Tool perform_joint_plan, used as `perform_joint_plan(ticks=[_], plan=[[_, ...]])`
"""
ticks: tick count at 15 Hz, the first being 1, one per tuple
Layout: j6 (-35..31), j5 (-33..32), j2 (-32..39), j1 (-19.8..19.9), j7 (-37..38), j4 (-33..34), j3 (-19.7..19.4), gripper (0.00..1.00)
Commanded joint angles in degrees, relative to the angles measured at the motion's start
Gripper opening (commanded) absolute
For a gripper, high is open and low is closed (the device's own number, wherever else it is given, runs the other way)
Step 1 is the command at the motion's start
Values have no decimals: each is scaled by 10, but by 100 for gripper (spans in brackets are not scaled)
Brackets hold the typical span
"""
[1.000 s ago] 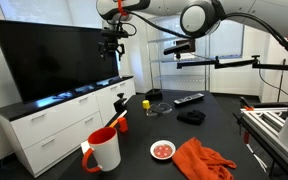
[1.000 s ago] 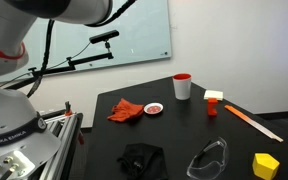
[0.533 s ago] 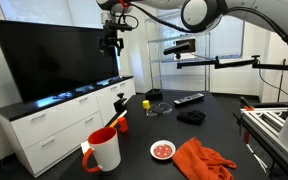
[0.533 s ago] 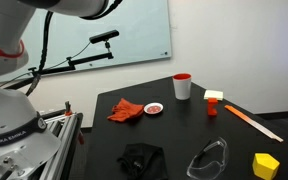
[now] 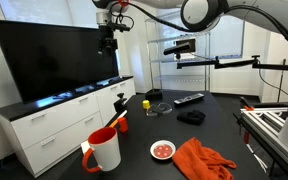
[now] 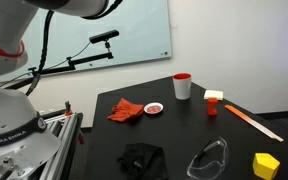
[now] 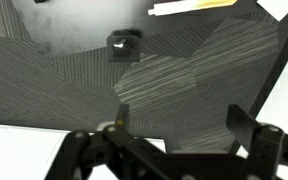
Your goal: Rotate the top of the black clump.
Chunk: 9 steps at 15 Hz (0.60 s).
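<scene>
Since a moment ago the hand (image 5: 106, 45) has gone up a bit and hangs high, fingers spread wide with nothing in them, while the black clump (image 5: 119, 103) stands upright at the table (image 5: 219, 118) edge, far down below it.

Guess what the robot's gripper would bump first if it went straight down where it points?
Nothing close: the gripper hangs high. Farther down it probably meets the white cabinet top or the grey carpet floor; depth is unclear.
</scene>
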State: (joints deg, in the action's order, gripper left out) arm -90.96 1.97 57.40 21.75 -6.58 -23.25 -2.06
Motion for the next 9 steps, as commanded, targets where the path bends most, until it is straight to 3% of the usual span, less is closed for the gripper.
perform_joint_plan(ticks=[1, 5, 9], plan=[[11, 2, -16, -3, -102, -8, 14, 100], [14, 3, -15, -9, -202, -6, 25, 100], [8, 6, -13, -11, -236, -3, 33, 100]])
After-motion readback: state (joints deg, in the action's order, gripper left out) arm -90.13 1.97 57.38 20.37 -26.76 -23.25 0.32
